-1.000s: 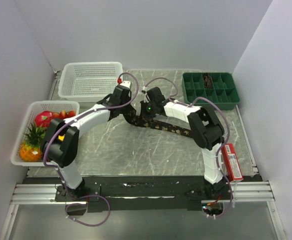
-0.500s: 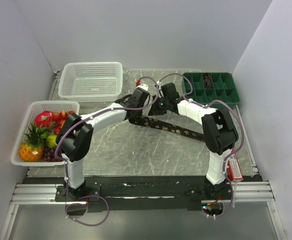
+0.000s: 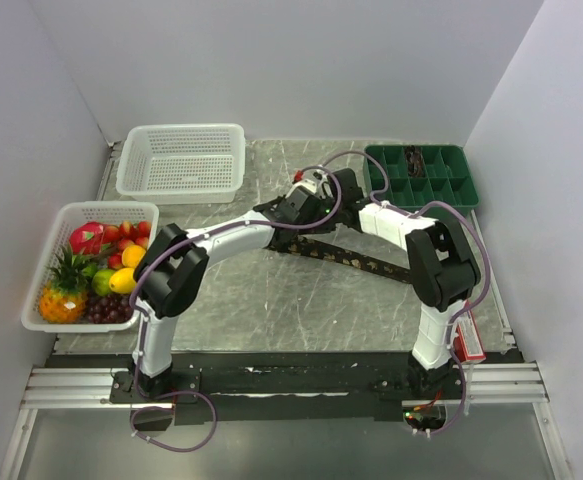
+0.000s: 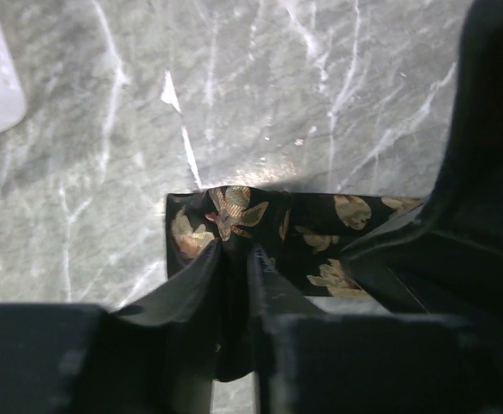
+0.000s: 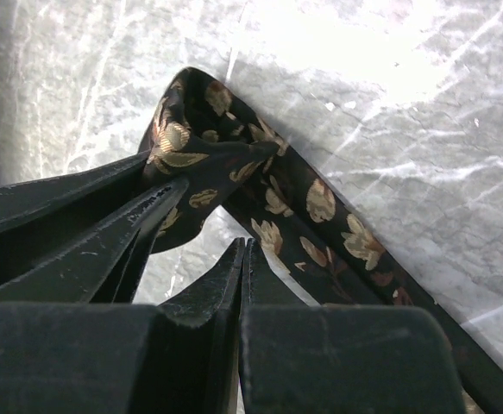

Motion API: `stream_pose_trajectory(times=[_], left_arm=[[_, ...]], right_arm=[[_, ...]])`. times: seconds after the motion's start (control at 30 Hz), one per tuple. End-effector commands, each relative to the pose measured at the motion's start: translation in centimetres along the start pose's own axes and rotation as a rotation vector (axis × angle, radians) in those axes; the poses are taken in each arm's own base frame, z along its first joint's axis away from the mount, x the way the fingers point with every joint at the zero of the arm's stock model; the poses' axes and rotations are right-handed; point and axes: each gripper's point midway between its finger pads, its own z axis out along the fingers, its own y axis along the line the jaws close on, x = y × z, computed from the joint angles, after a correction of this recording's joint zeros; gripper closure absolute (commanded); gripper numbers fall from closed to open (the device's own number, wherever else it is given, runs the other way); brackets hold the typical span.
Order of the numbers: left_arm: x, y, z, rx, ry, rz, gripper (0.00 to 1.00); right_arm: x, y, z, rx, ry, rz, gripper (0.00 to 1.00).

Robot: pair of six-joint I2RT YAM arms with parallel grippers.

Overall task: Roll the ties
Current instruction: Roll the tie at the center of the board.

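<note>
The necktie point(image 4: 311, 237), dark cloth printed with tan leaves, lies as a long diagonal band on the marbled desk point(image 4: 337, 78). It trails away from both sets of jaws and passes under the right arm point(image 3: 411, 235). The end nearest the jaws is doubled over, and the left jaws are grasping that fold. Cloth fills the narrow gap between their fingers point(image 4: 195, 280) and puckers at the tips. The right jaws are clenched on nothing, with their tips pressed together just above the band, close beside the fold in the left jaws.

The necktie looks light, limp and probably slick. It will likely not keep a shape by itself, may slide on the smooth desk, and a loose coil may spring open. The best hold is probably across the full width at the folded end, close to the core of the roll. The free jaws could pin the band just ahead of it. A pinch on one edge alone would likely twist it.
</note>
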Motion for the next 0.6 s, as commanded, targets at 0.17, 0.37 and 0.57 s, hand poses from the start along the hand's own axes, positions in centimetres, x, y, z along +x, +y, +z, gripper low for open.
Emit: stream_pose_trajectory(times=[0.17, 0.37, 0.57], left_arm=[[-1.6, -2.7, -0.4, 0.124, -0.035, -0.052, 0.52], [-1.7, -5.5, -0.7, 0.284, -0.052, -0.105, 0.49], [-1.9, -6.3, -1.2, 0.412, -0.06, -0.236, 0.53]], right_arm=[[-1.3, -1.1, -1.8, 0.018, -0.059, 0.011, 1.0], [-1.5, -2.3, -2.9, 0.029, -0.081, 0.028, 1.0], [-1.8, -2.3, -3.5, 0.008, -0.101, 0.026, 1.0]])
